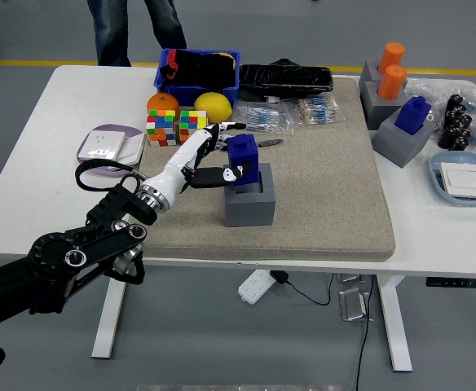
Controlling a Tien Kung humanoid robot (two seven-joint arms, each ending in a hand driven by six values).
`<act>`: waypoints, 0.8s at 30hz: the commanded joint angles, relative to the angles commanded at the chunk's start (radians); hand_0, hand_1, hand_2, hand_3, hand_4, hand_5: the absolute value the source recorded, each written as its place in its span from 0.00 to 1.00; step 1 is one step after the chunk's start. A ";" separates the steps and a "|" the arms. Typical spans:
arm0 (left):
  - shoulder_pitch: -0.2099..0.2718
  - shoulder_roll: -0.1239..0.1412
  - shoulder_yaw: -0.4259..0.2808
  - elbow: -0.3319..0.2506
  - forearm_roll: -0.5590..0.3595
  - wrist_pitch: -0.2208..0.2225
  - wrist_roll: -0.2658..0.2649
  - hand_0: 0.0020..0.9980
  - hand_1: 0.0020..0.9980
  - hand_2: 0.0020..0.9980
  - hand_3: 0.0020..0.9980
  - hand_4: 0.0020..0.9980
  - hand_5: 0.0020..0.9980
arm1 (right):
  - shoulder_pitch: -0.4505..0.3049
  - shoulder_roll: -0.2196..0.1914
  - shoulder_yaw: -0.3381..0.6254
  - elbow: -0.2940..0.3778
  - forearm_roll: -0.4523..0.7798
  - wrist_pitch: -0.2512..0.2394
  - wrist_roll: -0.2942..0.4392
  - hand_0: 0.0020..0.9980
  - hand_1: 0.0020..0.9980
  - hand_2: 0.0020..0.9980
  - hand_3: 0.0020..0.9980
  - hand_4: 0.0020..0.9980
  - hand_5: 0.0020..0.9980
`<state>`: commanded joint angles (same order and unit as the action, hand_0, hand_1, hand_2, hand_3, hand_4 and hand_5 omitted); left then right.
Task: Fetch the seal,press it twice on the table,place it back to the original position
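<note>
A grey mat (336, 204) is spread over the white tabletop (38, 155). Toward ten o'clock, two colour cubes (177, 127) are set side by side, with an orange (162, 103) and a lemon (213, 105) just behind them. A blue bin (198, 77) and a black bag (285, 77) are found at twelve o'clock. At two o'clock, two orange cylinders (392, 69) are held upright in grey blocks. At three o'clock, a pale blue dish (442, 175) is placed. Jeans-clad legs of a person (132, 28) are seen beyond the far edge.
</note>
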<state>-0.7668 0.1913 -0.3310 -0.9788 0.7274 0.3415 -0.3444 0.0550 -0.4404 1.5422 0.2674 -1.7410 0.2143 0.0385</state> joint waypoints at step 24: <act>-0.041 -0.039 0.070 0.050 -0.014 0.004 -0.015 0.86 0.54 0.46 0.85 0.53 0.00 | 0.005 -0.004 -0.014 0.002 0.001 -0.001 0.002 0.80 0.70 0.68 0.64 0.79 0.53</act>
<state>-0.8080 0.1522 -0.2607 -0.9288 0.7134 0.3454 -0.3598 0.0598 -0.4440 1.5277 0.2691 -1.7400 0.2133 0.0405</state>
